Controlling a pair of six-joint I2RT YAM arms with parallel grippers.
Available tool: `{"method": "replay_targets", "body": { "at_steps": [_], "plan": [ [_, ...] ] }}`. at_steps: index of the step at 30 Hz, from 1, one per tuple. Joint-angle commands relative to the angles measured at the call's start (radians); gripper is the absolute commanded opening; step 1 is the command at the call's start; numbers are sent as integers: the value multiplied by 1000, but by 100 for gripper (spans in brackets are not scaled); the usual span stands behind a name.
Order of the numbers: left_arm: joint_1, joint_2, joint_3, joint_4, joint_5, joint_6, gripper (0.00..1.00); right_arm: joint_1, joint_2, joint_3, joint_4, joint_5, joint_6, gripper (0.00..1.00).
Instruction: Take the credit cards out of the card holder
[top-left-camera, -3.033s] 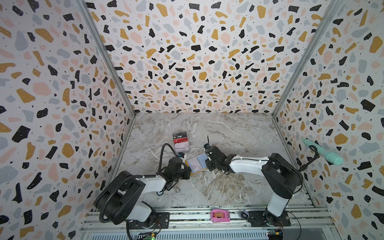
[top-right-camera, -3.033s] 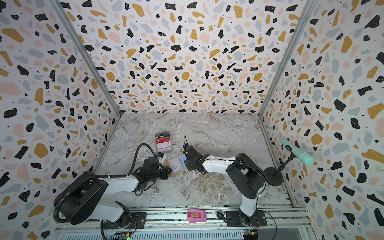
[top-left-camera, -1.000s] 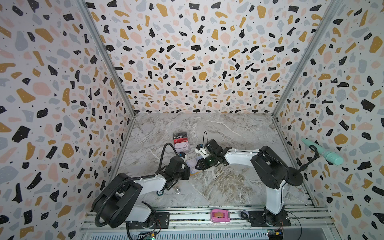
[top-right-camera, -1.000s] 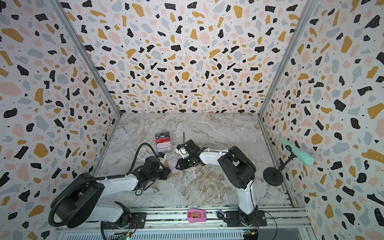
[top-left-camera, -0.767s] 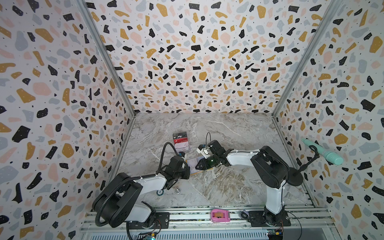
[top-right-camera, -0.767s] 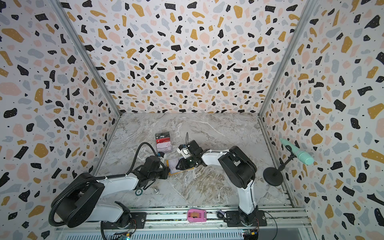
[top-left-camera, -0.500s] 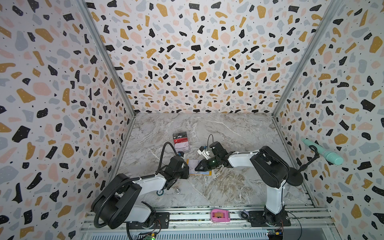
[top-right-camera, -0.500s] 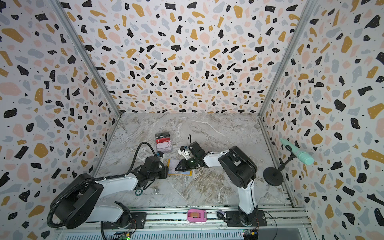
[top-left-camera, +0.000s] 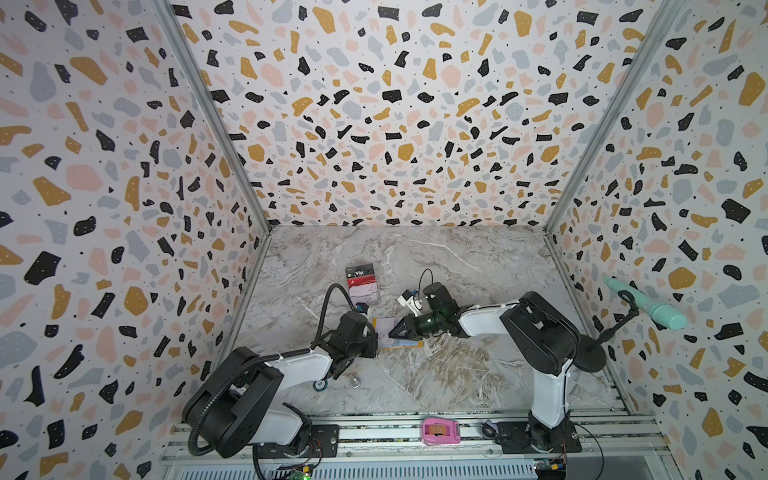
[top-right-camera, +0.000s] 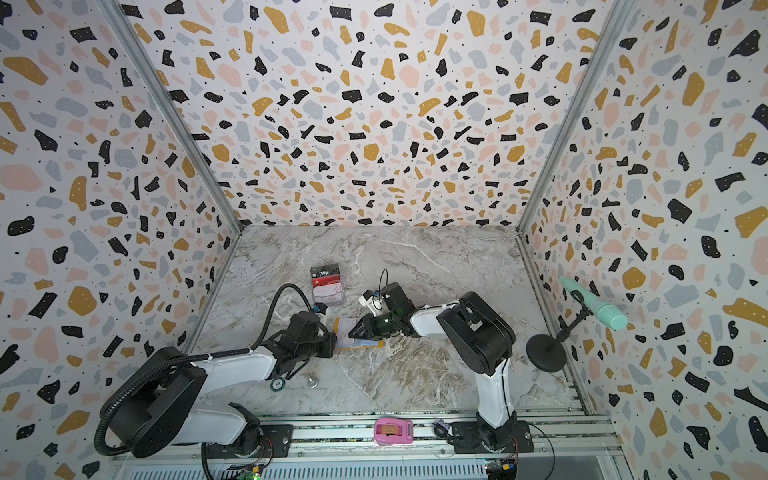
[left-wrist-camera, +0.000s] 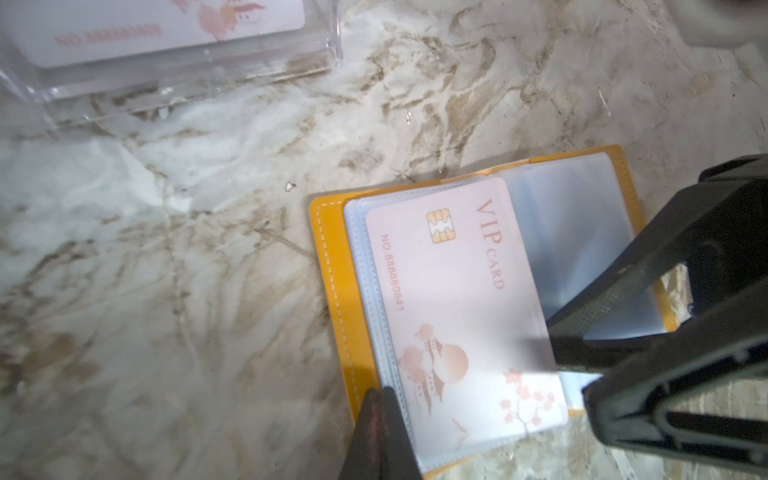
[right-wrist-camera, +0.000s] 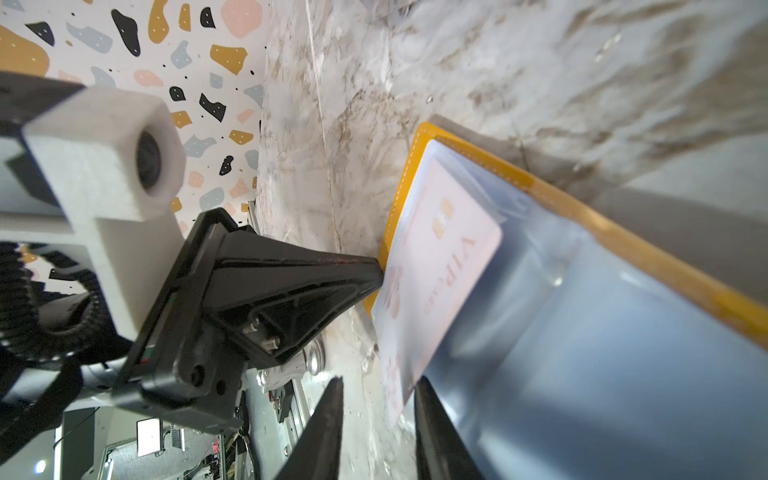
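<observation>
Left wrist view: closed left hand (left-wrist-camera: 382, 395) presses card holder (left-wrist-camera: 332, 266); right hand (left-wrist-camera: 569, 365), narrowly parted, straddles white card (left-wrist-camera: 457, 299).

One card holder (left-wrist-camera: 332, 291), one clear stand (left-wrist-camera: 208, 70), one black card, one red card (top-left-camera: 360, 275), one sleeved white card (left-wrist-camera: 453, 299) and one racked white card (top-left-camera: 365, 292) are counted.
</observation>
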Motion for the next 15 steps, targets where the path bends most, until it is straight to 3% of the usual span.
{"method": "replay_targets", "body": {
  "at_steps": [1,15],
  "plan": [
    [3,34,-26,-104,14,17,0,-1,2,-2,62,-6,44,30],
    [3,50,-28,-86,15,12,0,0,42,7,110,-29,88,29]
  ]
}}
